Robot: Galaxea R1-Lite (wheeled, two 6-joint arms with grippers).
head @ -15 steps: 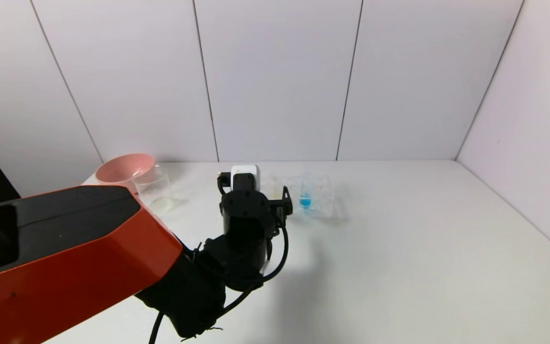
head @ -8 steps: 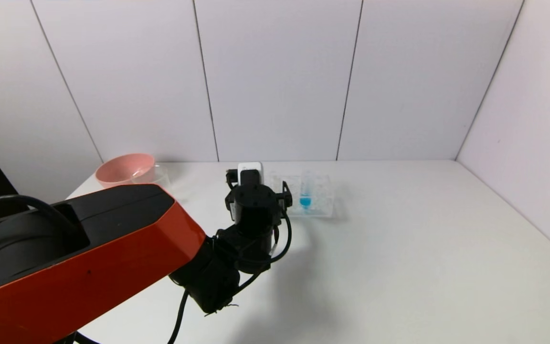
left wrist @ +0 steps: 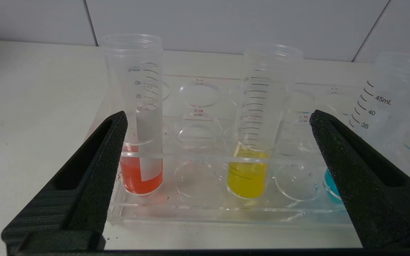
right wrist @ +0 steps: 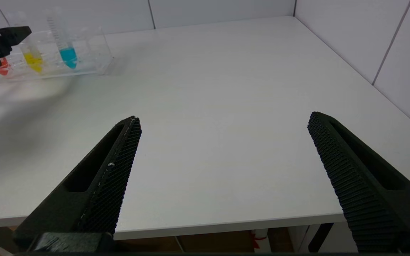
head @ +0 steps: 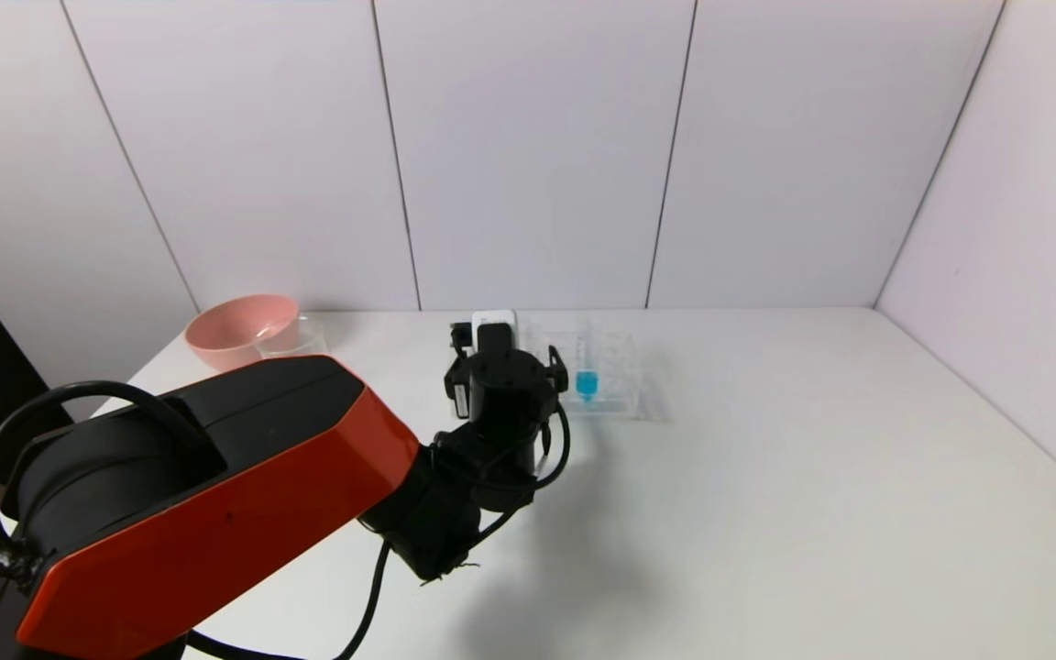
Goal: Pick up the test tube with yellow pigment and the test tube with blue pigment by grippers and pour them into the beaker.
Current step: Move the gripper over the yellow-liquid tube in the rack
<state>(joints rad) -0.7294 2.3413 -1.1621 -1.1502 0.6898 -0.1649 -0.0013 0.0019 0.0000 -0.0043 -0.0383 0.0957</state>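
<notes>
over the last second the left arm (head: 216, 495) reaches farther out over the table, its orange shell sliding forward and toward the middle. the left gripper (head: 500, 353) moves away from the robot and a little to the right, closing in on the clear tube rack (head: 615, 390); it now hides the rack's left part, where earlier a gap showed between them. the arm now covers most of the beaker (head: 294, 341), leaving just its rim beside the pink bowl (head: 239, 325).
</notes>
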